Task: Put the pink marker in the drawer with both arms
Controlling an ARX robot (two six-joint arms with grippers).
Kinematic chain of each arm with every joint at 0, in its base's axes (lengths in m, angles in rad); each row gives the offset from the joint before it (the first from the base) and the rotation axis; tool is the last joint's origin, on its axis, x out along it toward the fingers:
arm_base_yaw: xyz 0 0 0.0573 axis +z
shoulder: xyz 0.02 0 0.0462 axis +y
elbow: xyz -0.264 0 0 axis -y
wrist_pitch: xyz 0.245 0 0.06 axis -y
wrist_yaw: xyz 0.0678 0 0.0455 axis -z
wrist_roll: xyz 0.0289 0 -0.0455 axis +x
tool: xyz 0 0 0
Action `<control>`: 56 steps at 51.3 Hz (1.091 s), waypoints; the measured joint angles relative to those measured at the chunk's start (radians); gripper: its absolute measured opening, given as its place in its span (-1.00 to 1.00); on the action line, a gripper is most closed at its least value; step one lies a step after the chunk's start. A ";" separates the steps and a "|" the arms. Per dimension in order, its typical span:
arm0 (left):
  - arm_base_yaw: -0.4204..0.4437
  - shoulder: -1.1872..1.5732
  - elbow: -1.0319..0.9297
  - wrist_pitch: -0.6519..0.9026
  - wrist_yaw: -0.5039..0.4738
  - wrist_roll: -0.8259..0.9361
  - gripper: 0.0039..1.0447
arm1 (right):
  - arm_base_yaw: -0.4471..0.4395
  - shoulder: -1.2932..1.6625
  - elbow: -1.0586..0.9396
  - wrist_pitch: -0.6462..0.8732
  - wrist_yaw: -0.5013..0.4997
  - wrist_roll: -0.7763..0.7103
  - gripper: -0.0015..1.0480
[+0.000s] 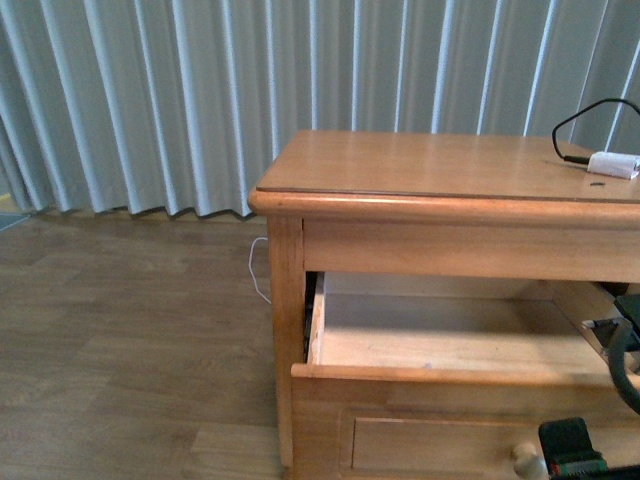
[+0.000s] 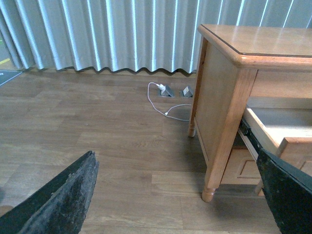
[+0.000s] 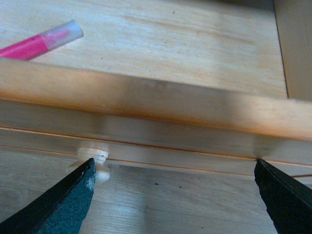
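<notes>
Right wrist view shows the pink marker (image 3: 39,43) lying flat on the floor inside the drawer (image 3: 170,97), close behind its front wall. So the marker is in, and I think the job left is to push the drawer shut. The right gripper (image 3: 174,163) is wide open and holds nothing. Its two fingers (image 3: 63,200) stand far apart in front of the drawer, and the knob (image 3: 97,161) sits just beside one of them. In the front view the drawer fills the lower middle of the frame, pulled well out from the nightstand (image 1: 430,165), and the right gripper shows at the lower right, next to the knob. The marker cannot be seen from there. The left gripper (image 2: 175,155) is wide open too, with nothing in it, and hangs over the floor (image 2: 97,122) off to the side of the nightstand. To do this well, I would press on the flat front near the knob, not on a far corner, so the drawer goes in straight and does not jam. Push slowly, because a quick shove could make the round marker roll. Keep the fingers off the top edge so they do not get pinched. The left arm should stay away from the gap at the side.
</notes>
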 joint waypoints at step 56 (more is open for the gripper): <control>0.000 0.000 0.000 0.000 0.000 0.000 0.88 | 0.015 0.426 0.576 -0.020 0.117 0.138 0.83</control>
